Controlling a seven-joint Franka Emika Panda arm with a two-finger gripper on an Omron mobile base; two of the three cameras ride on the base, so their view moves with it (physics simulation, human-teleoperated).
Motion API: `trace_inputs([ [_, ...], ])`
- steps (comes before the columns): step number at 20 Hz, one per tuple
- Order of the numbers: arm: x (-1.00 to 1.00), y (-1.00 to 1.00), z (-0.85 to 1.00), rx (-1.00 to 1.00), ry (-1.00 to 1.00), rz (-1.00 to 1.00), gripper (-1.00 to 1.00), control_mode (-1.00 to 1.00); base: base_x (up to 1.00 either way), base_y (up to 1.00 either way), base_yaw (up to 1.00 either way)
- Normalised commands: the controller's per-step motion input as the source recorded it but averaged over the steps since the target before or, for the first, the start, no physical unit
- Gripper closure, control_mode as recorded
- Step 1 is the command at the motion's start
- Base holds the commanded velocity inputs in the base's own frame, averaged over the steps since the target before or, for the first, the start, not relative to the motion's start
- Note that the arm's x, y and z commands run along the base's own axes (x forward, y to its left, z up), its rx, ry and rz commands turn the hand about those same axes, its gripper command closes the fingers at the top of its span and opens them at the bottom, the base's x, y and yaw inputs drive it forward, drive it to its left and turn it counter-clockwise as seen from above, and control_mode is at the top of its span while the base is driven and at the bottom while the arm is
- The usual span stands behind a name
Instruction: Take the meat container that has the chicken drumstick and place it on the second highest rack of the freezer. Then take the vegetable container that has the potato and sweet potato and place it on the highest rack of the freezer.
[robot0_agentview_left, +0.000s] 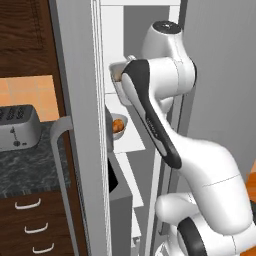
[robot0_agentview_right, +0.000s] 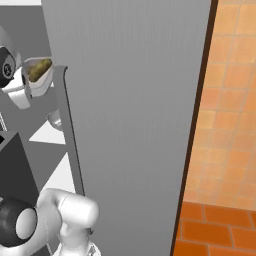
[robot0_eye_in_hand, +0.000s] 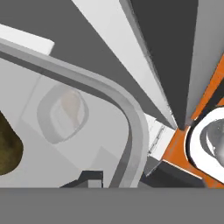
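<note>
1. Arm (robot0_agentview_left: 165, 115) reaches up into the open freezer from 5 o'clock in the left base view; wrist sits at 12 o'clock, behind the door edge.
2. Vegetable container (robot0_agentview_right: 39, 75), translucent with brownish-yellow content, is up at the hand, at 10 o'clock in the right base view, just left of the door handle (robot0_agentview_right: 70, 135). In the left base view it peeks out at 11 o'clock from the forearm, touching the hand.
3. Potato (robot0_eye_in_hand: 8, 146): dark olive-brown lump at 9 o'clock in the hand view, seen through the container's clear wall.
4. Meat container (robot0_agentview_left: 119, 126) rests on a white freezer rack (robot0_agentview_left: 131, 142), below the vegetable container, centre of the left base view; orange-brown drumstick visible inside. In the hand view it shows as a pale oval through the clear wall, at 9 o'clock.
5. Gripper (robot0_agentview_right: 20, 92): fingers hidden by the container and wrist. Can't tell if spread or clamped, or whether it actually has the container.
6. Toaster (robot0_agentview_left: 17, 127) on the dark counter at 9 o'clock, left base view, well apart from the freezer.
7. Freezer door (robot0_agentview_right: 135, 125) stands open, grey slab across the right base view.
</note>
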Motion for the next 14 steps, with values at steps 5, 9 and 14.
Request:
trace_inputs([
  [5,0.89,0.22,0.0,0.0,-0.01,-0.06,1.0,-1.0,0.0,0.0,0.0],
  [9,0.84,0.12,0.0,0.0,0.0,-0.01,1.0,-1.0,0.0,0.0,0.0],
  [14,0.84,0.14,-0.05,0.0,0.0,-0.02,1.0,-1.0,0.0,0.0,0.0],
])
